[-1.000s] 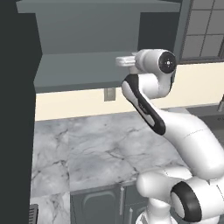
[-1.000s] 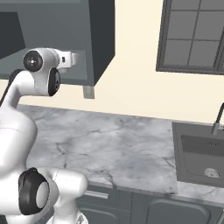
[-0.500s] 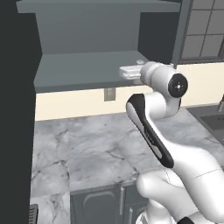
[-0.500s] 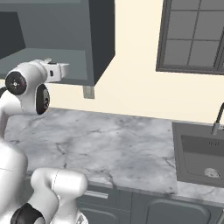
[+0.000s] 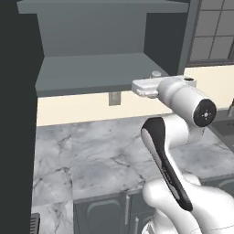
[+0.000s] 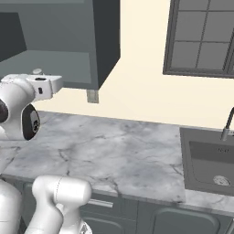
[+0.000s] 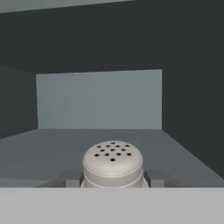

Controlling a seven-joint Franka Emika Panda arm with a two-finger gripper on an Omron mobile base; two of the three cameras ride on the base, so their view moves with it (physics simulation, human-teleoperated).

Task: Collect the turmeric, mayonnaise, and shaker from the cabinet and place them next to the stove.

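Observation:
In the hand view the shaker (image 7: pixel 113 164), a pale grey-beige cylinder with a perforated rounded cap, sits between my gripper's (image 7: pixel 113 179) two fingertips (image 7: pixel 70 178), which are shut on it. Its cap (image 5: pixel 156 73) pokes up just behind my white hand (image 5: pixel 145 87) at the front edge of the cabinet shelf (image 5: pixel 96 68). From the right base view the same cap (image 6: pixel 37 71) shows above the hand (image 6: pixel 45 84). The dark slate-grey cabinet (image 6: pixel 105 41) stands open, its shelf bare inside (image 7: pixel 98 140). The turmeric and mayonnaise are out of view; an edge of the stove shows at the lower left of the left base view.
A grey marble counter (image 5: pixel 105 151) runs under the cabinet, with base cabinet doors (image 5: pixel 105 212) below it. The open cabinet door (image 5: pixel 18 114) hangs dark at the left. A sink (image 6: pixel 210 160) with a faucet (image 6: pixel 227 121) lies to the right, under a window (image 6: pixel 201 36).
My hand has drawn back and down from inside the cabinet to the shelf's front edge, carrying the shaker with it. The elbow has swung right and lower.

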